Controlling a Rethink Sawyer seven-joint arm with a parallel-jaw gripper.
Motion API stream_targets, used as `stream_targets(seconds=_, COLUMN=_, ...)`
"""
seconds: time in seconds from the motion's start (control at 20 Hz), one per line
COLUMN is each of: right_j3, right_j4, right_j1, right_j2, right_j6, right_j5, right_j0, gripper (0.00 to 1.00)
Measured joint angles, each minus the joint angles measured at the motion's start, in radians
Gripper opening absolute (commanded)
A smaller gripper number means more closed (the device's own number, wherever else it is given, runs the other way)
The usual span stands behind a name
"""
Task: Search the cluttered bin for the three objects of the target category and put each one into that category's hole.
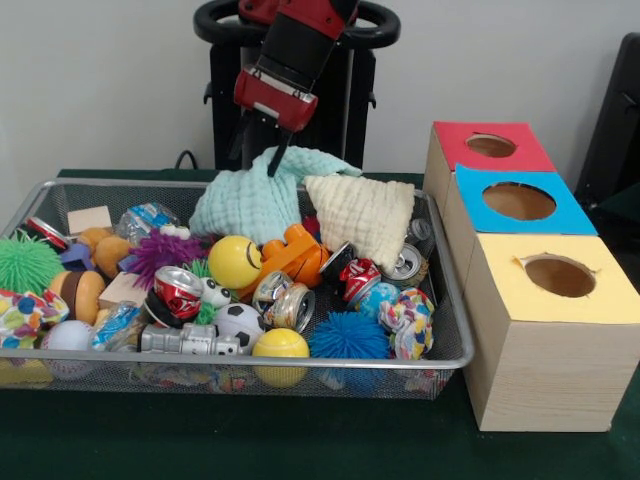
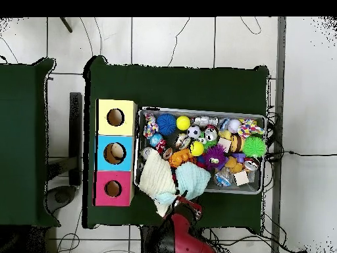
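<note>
The gripper (image 1: 272, 160) hangs at the bin's (image 1: 452, 300) far edge, its dark fingers wide open at the top fold of the mint cloth (image 1: 255, 200), which rises in a peak to meet them. That cloth drapes over the bin's far rim, and the cream cloth (image 1: 365, 215) lies just beside it, toward the boxes, its corner propped on the toys. From overhead both cloths spill over the bin edge nearest the arm, the cream cloth (image 2: 156, 178) toward the boxes and the mint cloth (image 2: 192, 179) right under the gripper (image 2: 186, 197). The rest of the bin is packed: a yellow smiley ball (image 1: 234, 262) and an orange toy (image 1: 290, 255) sit just in front of the mint cloth, crushed cans (image 1: 283, 303) lie mid-bin, a blue spiky ball (image 1: 348, 336) and a soccer ball (image 1: 238, 322) lie near the front edge, and a green spiky ball (image 1: 25, 263) sits at the end away from the boxes. Three boxes stand in a row touching the bin's end: red (image 1: 500, 165), blue (image 1: 560, 215) and yellow (image 1: 600, 300), each with a round hole on top.
</note>
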State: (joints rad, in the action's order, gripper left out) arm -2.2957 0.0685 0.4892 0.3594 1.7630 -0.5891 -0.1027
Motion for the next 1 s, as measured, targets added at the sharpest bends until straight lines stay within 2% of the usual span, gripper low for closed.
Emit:
stream_targets(seconds=0.6, right_j3=0.0, right_j4=-0.012, right_j1=-0.008, right_j2=0.001, right_j6=0.0, right_j5=-0.012, right_j0=-0.006, gripper=1.0)
stream_targets(seconds=1.0, right_j3=0.0, right_j4=-0.082, right_j1=-0.005, right_j2=0.001, right_j6=0.0, right_j5=-0.014, right_j0=-0.058, gripper=1.0)
